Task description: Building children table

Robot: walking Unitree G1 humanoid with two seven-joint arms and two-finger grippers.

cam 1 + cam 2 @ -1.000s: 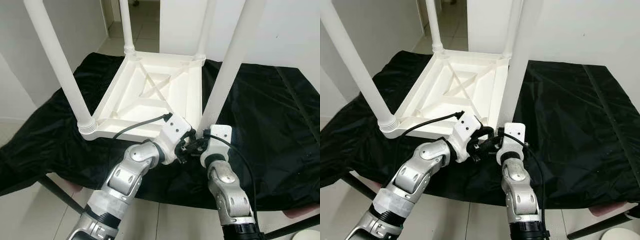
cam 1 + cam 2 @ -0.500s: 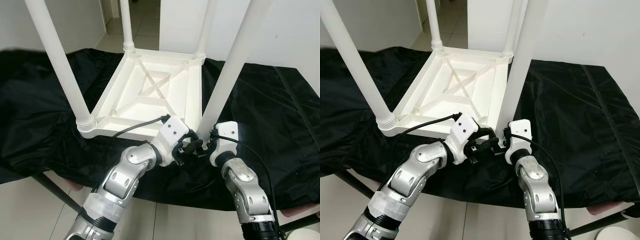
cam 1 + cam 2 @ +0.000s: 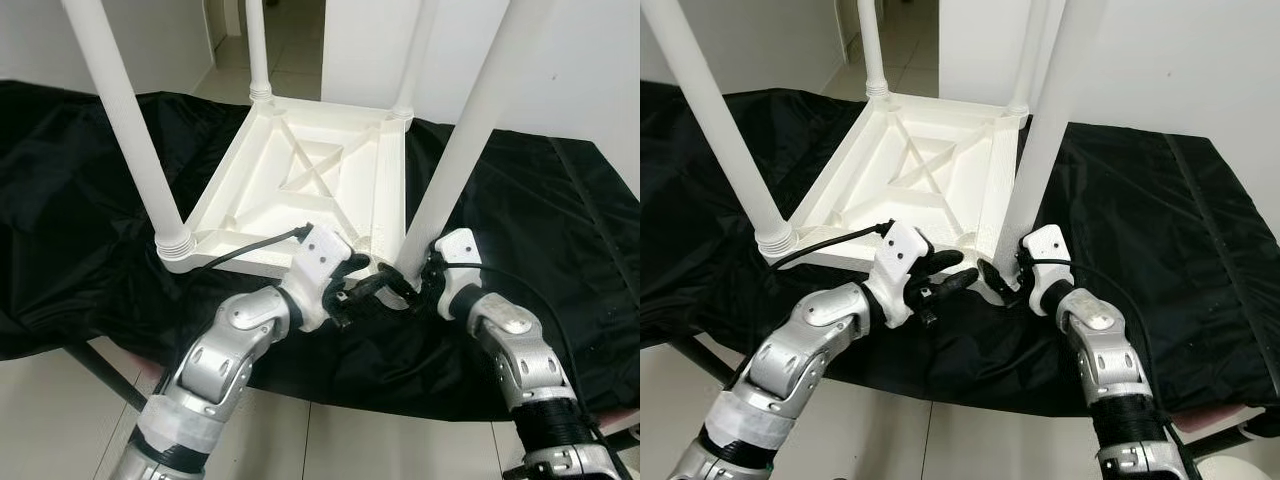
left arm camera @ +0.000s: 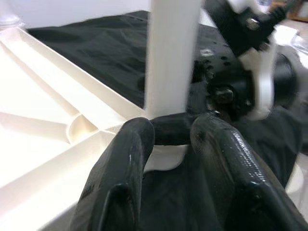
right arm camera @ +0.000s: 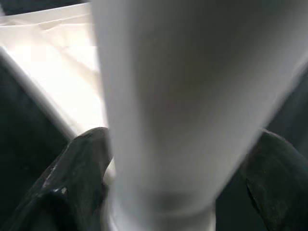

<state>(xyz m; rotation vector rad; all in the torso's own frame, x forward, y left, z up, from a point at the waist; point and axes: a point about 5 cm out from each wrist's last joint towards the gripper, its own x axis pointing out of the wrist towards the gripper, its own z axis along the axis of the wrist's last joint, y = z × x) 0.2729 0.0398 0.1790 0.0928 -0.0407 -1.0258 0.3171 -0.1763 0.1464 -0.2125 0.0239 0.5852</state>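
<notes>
A white children's table (image 3: 300, 180) lies upside down on a black cloth (image 3: 540, 200), its four legs pointing up. The near right leg (image 3: 450, 170) stands in its corner socket. My right gripper (image 3: 418, 285) grips that leg at its base, and in the right wrist view the leg (image 5: 183, 96) sits between the two fingers (image 5: 82, 159). My left gripper (image 3: 958, 272) is just left of the same corner, open, with its fingers (image 4: 125, 159) pointing at the leg's foot (image 4: 171, 57) and holding nothing.
The near left leg (image 3: 130, 130) rises at the left front, and two far legs (image 3: 258, 50) stand at the back. The cloth's front edge hangs over tiled floor (image 3: 60, 420). White walls and a doorway lie behind.
My right arm has swung out to the right and its fingers now sit around the leg's base. The left gripper has drawn back a little to the left.
</notes>
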